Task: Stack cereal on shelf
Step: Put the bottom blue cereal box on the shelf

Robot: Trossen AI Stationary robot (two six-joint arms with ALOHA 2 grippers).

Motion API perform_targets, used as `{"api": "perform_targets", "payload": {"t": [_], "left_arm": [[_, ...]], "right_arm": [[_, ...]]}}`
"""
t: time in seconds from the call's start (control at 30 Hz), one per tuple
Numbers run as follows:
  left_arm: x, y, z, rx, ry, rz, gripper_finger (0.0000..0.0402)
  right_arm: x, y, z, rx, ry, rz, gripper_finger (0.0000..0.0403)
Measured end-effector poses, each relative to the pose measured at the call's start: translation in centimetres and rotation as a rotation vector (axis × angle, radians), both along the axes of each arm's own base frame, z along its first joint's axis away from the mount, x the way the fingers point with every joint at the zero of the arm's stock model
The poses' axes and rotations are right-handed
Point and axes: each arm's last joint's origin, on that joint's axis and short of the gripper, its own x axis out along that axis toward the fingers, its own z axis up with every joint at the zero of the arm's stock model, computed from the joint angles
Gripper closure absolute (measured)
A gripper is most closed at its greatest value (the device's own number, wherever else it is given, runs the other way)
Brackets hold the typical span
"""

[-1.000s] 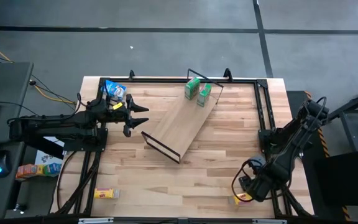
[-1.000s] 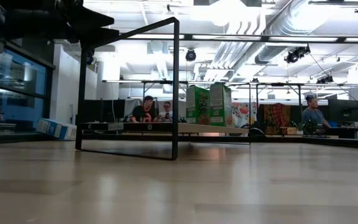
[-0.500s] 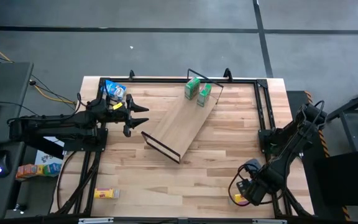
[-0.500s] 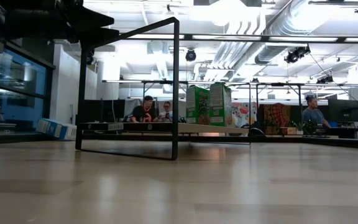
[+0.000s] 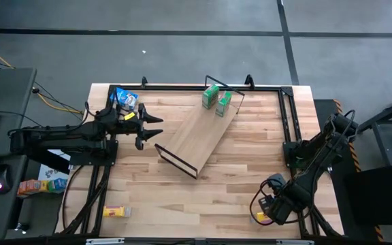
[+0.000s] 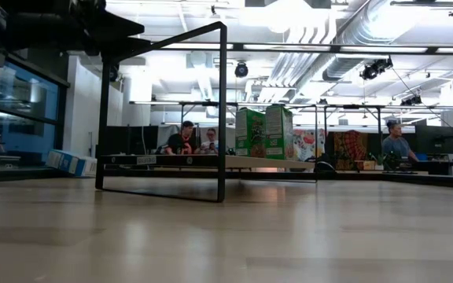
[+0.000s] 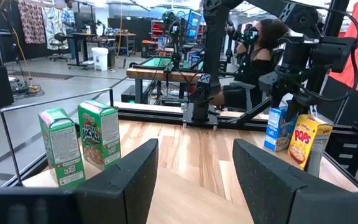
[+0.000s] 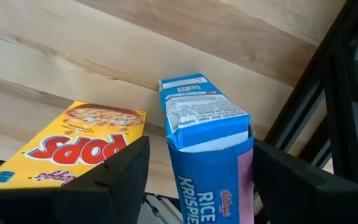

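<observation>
Plank tabletop (image 5: 237, 177) carried the shelf (image 5: 199, 133) lying diagonally near its middle, with two green boxes (image 5: 216, 99) standing upright side by side at the shelf's far end; the left wrist view showed the same pair on the board. Right gripper (image 8: 194, 168) was down at the near right corner of the table, fingers spread on either side of an upright blue box (image 8: 207, 146), not yet closed on it. A yellow box (image 8: 73, 146) stood upright just beside the blue one. Left gripper (image 5: 152, 126) waited at the left side of the table, fingers spread and holding nothing, just short of the shelf's near end. Another blue box (image 5: 126, 100) lay flat near the far left corner, and a second yellow box (image 5: 116, 211) lay at the near left edge. Judgement: the step in hand was the grasp of the upright blue box; it should go best with the fingers centred on the box's broad faces, low enough to avoid tipping it, and closed gently since thin card may crush. The lift should clear the yellow neighbour and the black frame rail (image 8: 328, 112) close by. From overhead, the right gripper hid the blue box and most of the yellow one. Contact between fingers and box could not be judged
</observation>
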Motion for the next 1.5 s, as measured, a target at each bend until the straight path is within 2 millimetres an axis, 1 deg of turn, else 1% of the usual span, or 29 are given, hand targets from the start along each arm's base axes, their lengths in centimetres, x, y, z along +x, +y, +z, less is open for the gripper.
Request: {"api": "perform_targets", "payload": {"t": [0.33, 0.43, 0.53, 0.8, 0.97, 1.07, 1.17, 1.3, 1.43, 1.5], "left_arm": [[0.0, 0.0, 0.1, 0.001, -0.005, 0.0, 0.0204], [0.0, 0.0, 0.1, 0.0, -0.005, 0.0, 0.0204], [0.0, 0.0, 0.1, -0.001, -0.005, 0.0, 0.0204], [0.0, 0.0, 0.0, -0.001, -0.005, 0.0, 0.0204], [0.0, 0.0, 0.0, -0.001, -0.005, 0.0, 0.0204], [0.0, 0.0, 0.0, 0.0, -0.005, 0.0, 0.0204], [0.0, 0.0, 0.1, 0.0, -0.005, 0.0, 0.0204], [0.0, 0.0, 0.1, 0.0, -0.005, 0.0, 0.0204], [0.0, 0.0, 0.1, 0.0, -0.005, 0.0, 0.0204], [0.0, 0.0, 0.1, -0.001, -0.005, 0.0, 0.0204]], "right_arm": [[0.1, 0.0, 0.0, -0.013, -0.022, 0.001, 0.016], [0.1, 0.0, 0.0, -0.005, -0.017, 0.01, 0.0169], [0.0, 0.0, 0.0, 0.003, -0.009, 0.025, 0.0194], [0.0, -0.1, 0.0, 0.001, -0.005, 0.054, 0.0285], [0.1, -0.4, 0.6, 0.015, -0.019, 0.098, 0.0321], [0.5, -1.0, 2.0, 0.016, -0.034, 0.136, 0.0328], [1.2, -2.4, 4.2, -0.044, -0.083, 0.157, 0.0328], [2.7, -5.0, 8.0, -0.186, -0.222, 0.195, 0.0327], [4.9, -8.1, 11.8, -0.344, -0.375, 0.261, 0.0328], [6.1, -9.8, 13.2, -0.402, -0.434, 0.296, 0.0329]]}}
